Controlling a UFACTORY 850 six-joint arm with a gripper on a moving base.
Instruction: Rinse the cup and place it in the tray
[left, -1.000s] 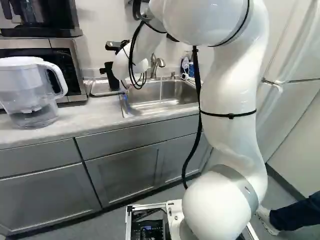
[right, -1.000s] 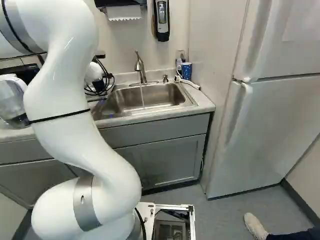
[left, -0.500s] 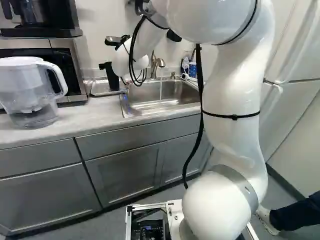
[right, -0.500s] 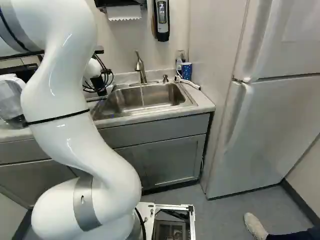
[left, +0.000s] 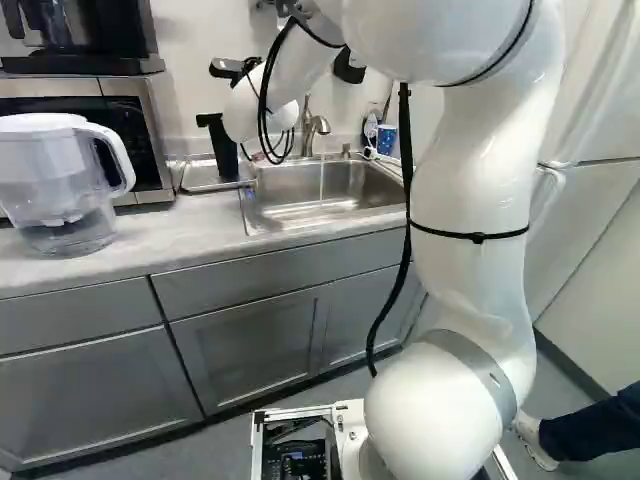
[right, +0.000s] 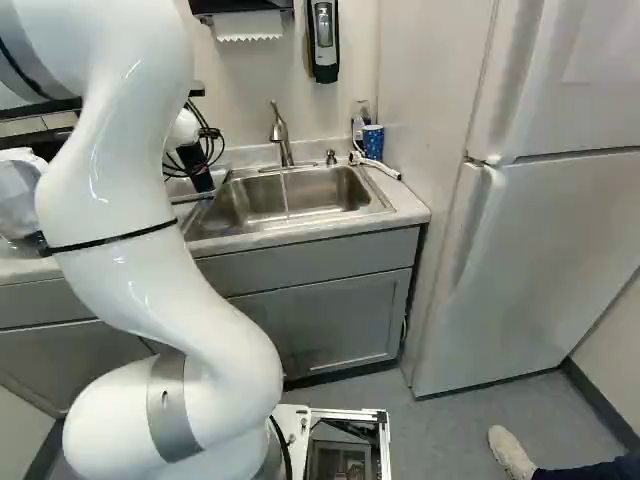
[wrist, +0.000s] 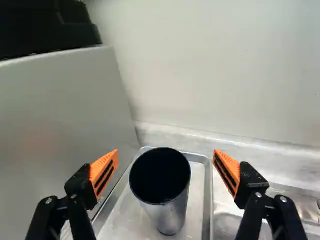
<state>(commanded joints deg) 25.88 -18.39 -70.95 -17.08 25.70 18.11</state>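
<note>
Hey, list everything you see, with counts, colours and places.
cylindrical metal cup: one, silver, upright in tray
shallow metal tray: one, silver, beside sink
rectangular metal sink: one, silver, in countertop
curved metal faucet: one, silver, running at sink
patterned cup: one, blue, behind sink
plastic pitcher: one, clear, on countertop
microwave: one, silver, behind pitcher
boxy appliance: one, black, above microwave
countertop: one, grey, above cabinets
panelled cabinets: several, grey, under countertop
refrigerator: one, white, beside countertop
wall dispenser: one, black, above sink
jointed arm: one, white, foreground
two-finger gripper: one, black with orange pads, open around cup

The cup (wrist: 171, 217) stands in the tray (wrist: 199, 200) — between microwave (left: 130, 130) and sink (right: 255, 205), the faucet (right: 282, 135) behind the sink.
</note>
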